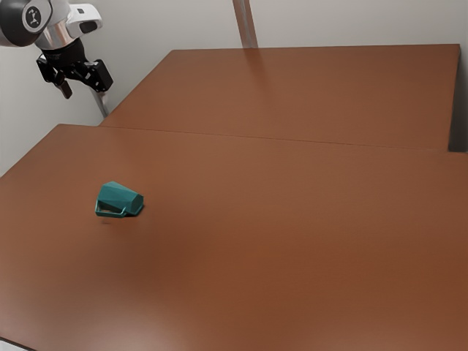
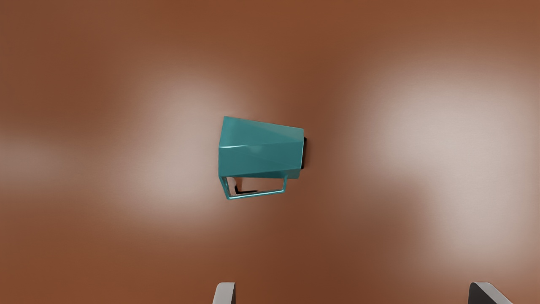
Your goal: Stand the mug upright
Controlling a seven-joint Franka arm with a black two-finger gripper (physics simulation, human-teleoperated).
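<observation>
my gripper (image 1: 86, 87) is up over the far l. part of the scene in the ext. view, well above the tabletop & well apart from the mug (image 2: 261, 147). my fingers (image 2: 225, 294) stand wide apart, one pale tip on each side in the wrist cam.

mug's teal, w/ flat facets, & it's lying on its side on the table (image 1: 292, 234), so not upright. in the ext. view it's toward the l. side, approx. mid-height, on the near part of the table. wide end faces ext. view's l., narrow end ext. view's r. its handle (image 2: 257, 195), an angular loop, sticks out sideways, on the side facing my fingertips in the wrist cam. mug's nearer the line of one finger than the other, & touches neither. can't tell what's inside it, as the mouth's turned away.

table's reddish brown, w/ a thin seam (image 1: 241, 137) running across behind the mug & pale glare on the surface. past it there's a lt. grey wall (image 1: 351, 22) w/ a narrow upright strip (image 1: 246, 23), brownish & grey, at the table's far edge.
</observation>
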